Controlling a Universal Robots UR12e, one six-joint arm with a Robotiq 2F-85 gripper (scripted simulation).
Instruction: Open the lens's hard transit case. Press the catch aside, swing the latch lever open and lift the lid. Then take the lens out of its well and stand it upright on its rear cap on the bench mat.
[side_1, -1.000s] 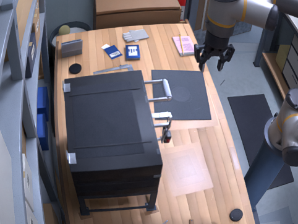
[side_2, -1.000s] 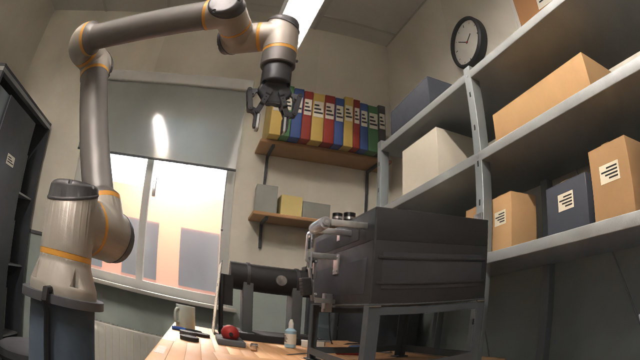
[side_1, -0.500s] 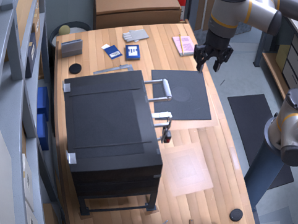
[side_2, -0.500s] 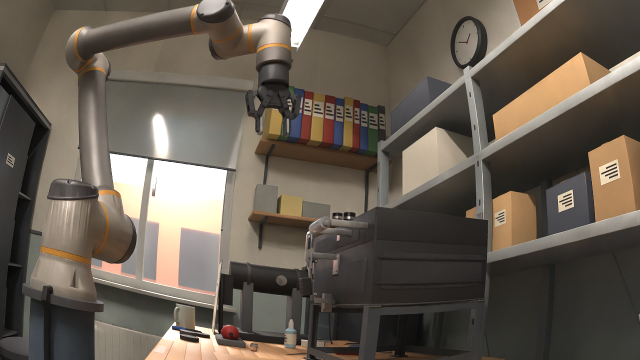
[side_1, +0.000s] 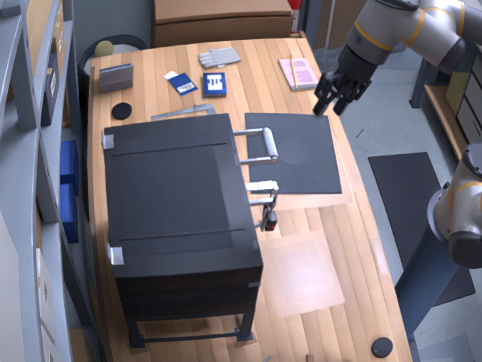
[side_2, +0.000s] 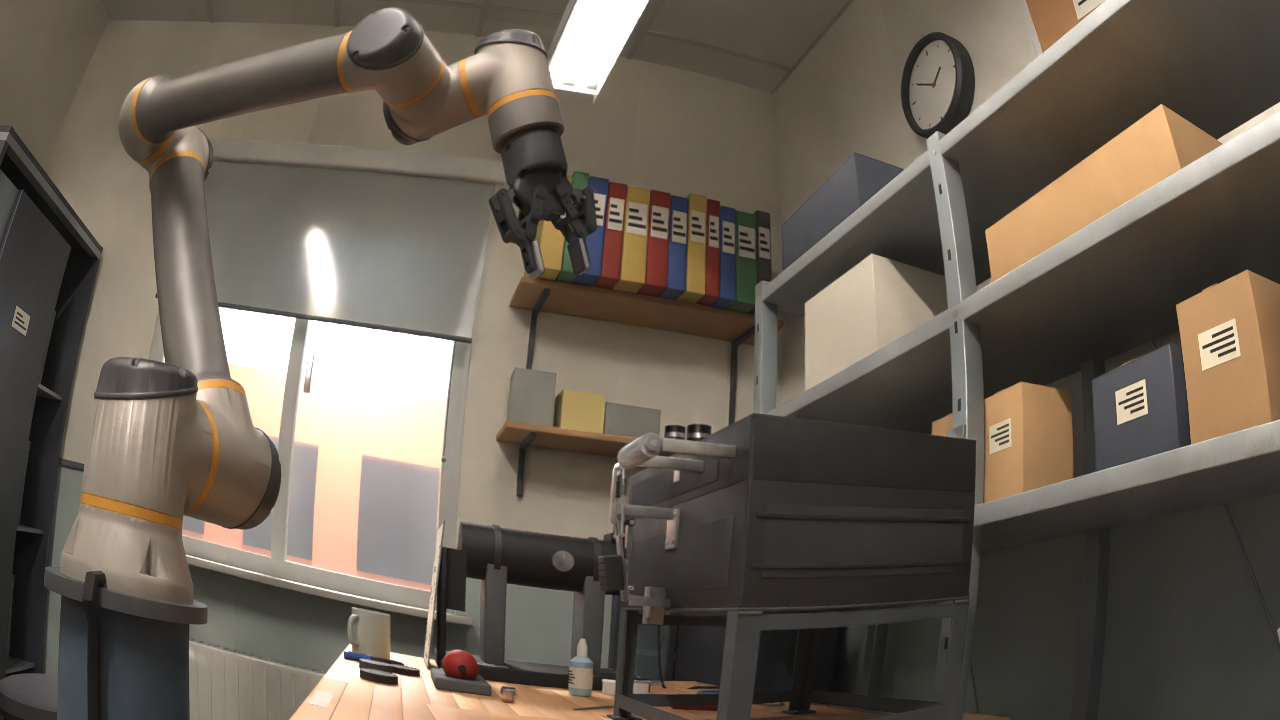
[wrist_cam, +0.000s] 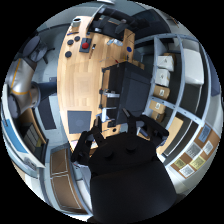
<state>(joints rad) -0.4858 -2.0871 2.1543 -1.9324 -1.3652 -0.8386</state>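
Note:
The black transit case (side_1: 175, 210) (side_2: 797, 515) (wrist_cam: 130, 91) sits shut on a metal stand at the shelf side of the bench. Its lid is down, so the lens is hidden. A silver handle (side_1: 260, 145) juts from its front edge. Below the handle sits the latch lever (side_1: 262, 186) with a small red-tipped catch (side_1: 270, 222). The dark bench mat (side_1: 292, 152) (wrist_cam: 79, 121) lies beside the case's front. My gripper (side_1: 334, 102) (side_2: 553, 255) hangs open and empty high above the mat's far corner, well away from the latch.
A cardboard box (side_1: 222, 20) stands beyond the bench's far end. A pink notepad (side_1: 298, 73), blue cards (side_1: 215, 84), grey gloves (side_1: 218, 57) and round black caps (side_1: 121, 110) lie on the bench. Shelving (side_2: 1074, 295) flanks the case. The robot base (side_1: 457, 215) stands off the bench edge.

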